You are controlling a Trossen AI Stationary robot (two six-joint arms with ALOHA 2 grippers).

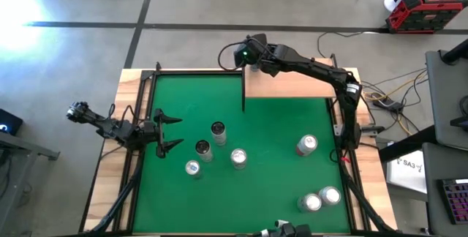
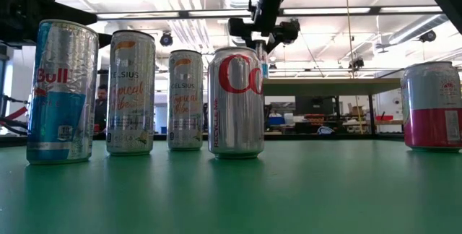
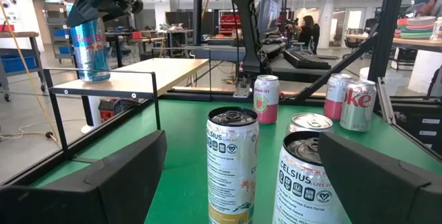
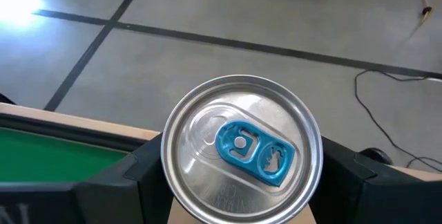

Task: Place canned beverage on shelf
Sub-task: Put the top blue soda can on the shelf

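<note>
Left gripper wide open and empty at the tabletop's left edge, four cans just right of it, right gripper clamped on blue Red Bull can standing on shelf far corner.

We see the pale-wood board shelf on thin black posts over the far side of the green felt counter. A blue-and-silver Red Bull can stands on its far left corner, between the right gripper's fingers. Four slim aluminium cans cluster before the shelf, nearer the left gripper.
</note>
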